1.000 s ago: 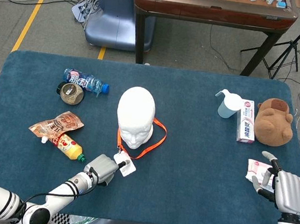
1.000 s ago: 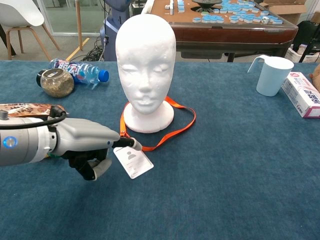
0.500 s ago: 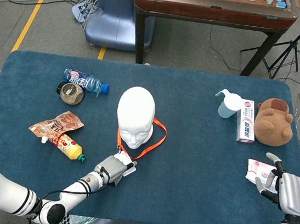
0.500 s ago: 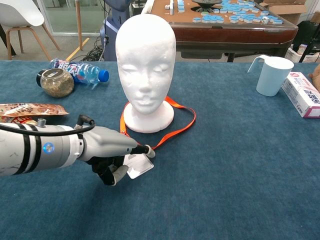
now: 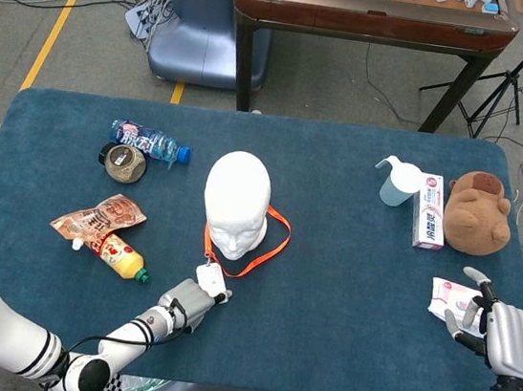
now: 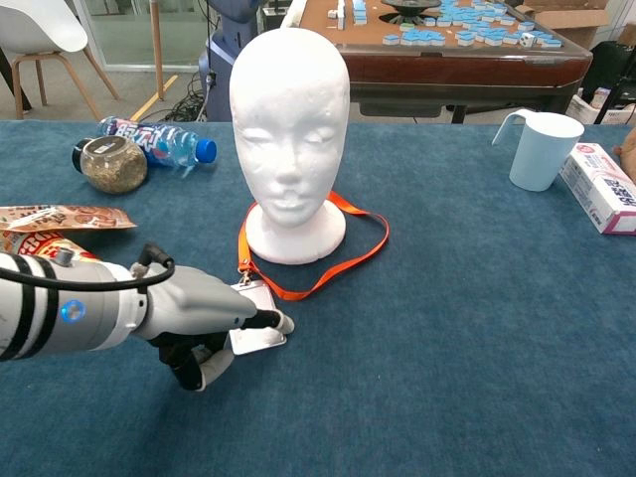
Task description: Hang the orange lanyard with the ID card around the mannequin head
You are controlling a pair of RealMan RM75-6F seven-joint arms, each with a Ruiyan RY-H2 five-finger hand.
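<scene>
The white mannequin head (image 5: 236, 202) (image 6: 289, 129) stands upright mid-table. The orange lanyard (image 5: 272, 243) (image 6: 350, 254) lies flat on the cloth, looped around the head's base. Its white ID card (image 5: 211, 278) (image 6: 258, 336) lies in front of the base. My left hand (image 5: 186, 298) (image 6: 195, 312) is at the card, a finger laid over it and the thumb below, pressing on it. The clip end of the strap (image 6: 243, 268) runs into the card's top. My right hand (image 5: 496, 331) is at the table's right front edge, fingers apart and holding nothing; only the head view shows it.
At the left are a water bottle (image 5: 149, 141), a jar (image 5: 123, 161), a snack pouch (image 5: 100, 217) and a yellow bottle (image 5: 119, 258). A white cup (image 5: 398, 184), a toothpaste box (image 5: 428, 217) and a brown plush toy (image 5: 476, 213) stand right. A white packet (image 5: 447, 298) lies by my right hand.
My left hand was already at the ID card and has drawn back slightly left with it; the card still lies in front of the head's base. The right hand has hardly moved.
</scene>
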